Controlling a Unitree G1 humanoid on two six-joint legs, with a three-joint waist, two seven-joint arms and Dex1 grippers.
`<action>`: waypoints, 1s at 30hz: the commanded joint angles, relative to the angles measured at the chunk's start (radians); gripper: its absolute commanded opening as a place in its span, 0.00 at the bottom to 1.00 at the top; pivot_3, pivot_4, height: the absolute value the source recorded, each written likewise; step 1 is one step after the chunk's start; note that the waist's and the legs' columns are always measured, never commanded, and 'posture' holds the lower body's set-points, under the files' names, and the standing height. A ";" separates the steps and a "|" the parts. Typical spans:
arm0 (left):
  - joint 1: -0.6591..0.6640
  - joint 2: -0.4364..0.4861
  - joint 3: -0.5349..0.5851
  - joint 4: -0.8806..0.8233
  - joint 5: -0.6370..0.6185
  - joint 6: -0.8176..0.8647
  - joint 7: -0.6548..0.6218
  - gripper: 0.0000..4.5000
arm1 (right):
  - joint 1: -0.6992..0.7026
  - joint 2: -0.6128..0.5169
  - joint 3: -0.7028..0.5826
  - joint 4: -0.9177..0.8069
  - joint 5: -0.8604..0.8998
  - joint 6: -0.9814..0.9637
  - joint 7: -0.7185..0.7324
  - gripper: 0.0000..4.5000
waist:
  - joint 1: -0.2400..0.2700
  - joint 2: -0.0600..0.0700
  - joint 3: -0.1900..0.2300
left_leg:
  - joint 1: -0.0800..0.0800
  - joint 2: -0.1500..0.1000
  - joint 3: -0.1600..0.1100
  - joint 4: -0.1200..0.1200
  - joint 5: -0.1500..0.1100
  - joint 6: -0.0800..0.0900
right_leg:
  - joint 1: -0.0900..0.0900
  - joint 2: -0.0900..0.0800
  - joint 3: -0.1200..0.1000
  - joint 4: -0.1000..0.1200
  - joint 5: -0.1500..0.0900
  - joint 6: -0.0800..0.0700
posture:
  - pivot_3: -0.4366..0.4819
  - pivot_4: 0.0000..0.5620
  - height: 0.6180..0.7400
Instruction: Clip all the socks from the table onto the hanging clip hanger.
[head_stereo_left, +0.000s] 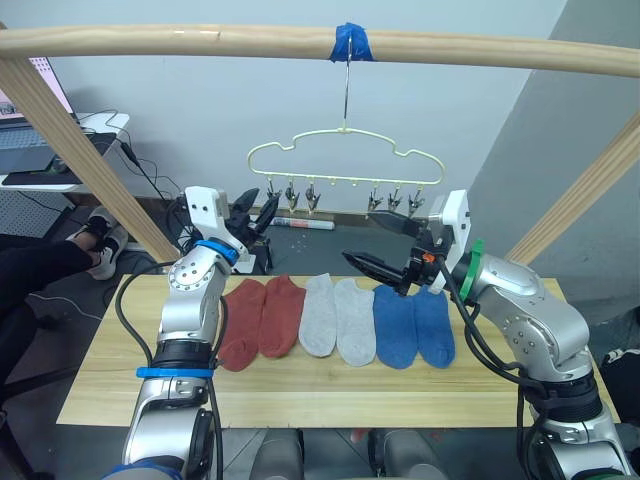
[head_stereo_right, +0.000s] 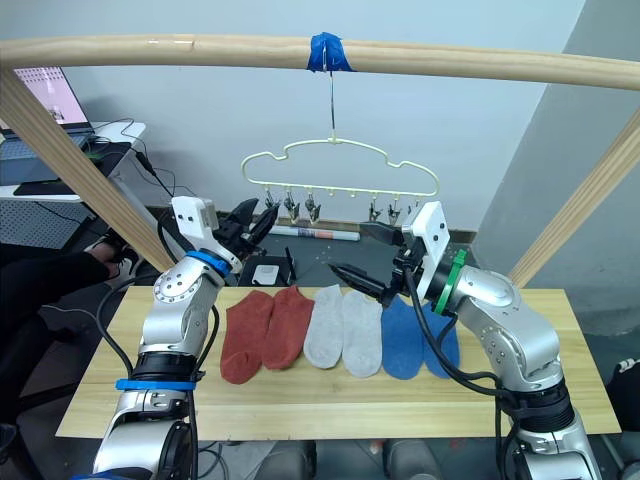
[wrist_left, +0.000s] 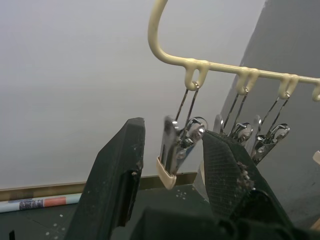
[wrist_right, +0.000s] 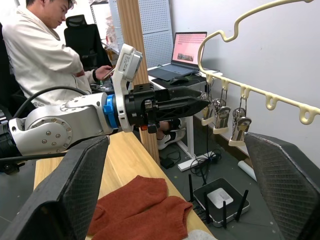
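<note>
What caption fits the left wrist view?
Open left gripper reaching around the end clip on the yellow hanger.

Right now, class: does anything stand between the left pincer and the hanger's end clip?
Nothing visible. The left pincer is open, its fingers either side of the end clip of the hanger. All six socks lie on the table.

Head pair: you look forward and down over the worktop (head_stereo_left: 330, 385) and hanger (head_stereo_left: 345, 160), shared. Left wrist: you sit close beneath its clips (wrist_left: 175, 150). Right wrist: you face the left hand (wrist_right: 192, 105), hanger behind.
</note>
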 joint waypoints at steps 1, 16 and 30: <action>0.007 0.001 0.000 -0.051 -0.005 -0.007 -0.007 0.46 | -0.011 -0.007 -0.015 -0.044 0.006 -0.013 -0.003 1.00 | 0.000 0.000 0.000 | 0.000 0.000 0.000 0.000 0.000 0.000 | 0.000 0.000 0.000 0.000 0.000 0.000 | 0.41 0.31 1.00; -0.006 -0.014 -0.001 -0.030 -0.002 -0.013 0.000 0.46 | -0.023 -0.014 -0.015 -0.035 0.006 -0.014 0.006 1.00 | -0.001 0.000 0.001 | 0.000 0.000 0.000 0.000 0.000 0.000 | 0.000 0.000 0.000 0.000 0.000 0.000 | 0.41 0.31 1.00; -0.058 -0.022 0.000 0.046 0.010 -0.063 0.005 0.46 | -0.025 -0.018 -0.023 -0.056 0.020 -0.001 -0.005 1.00 | -0.002 0.000 0.001 | 0.000 0.000 0.000 -0.001 0.000 0.000 | 0.000 0.000 0.000 -0.001 0.000 0.000 | 0.39 0.30 1.00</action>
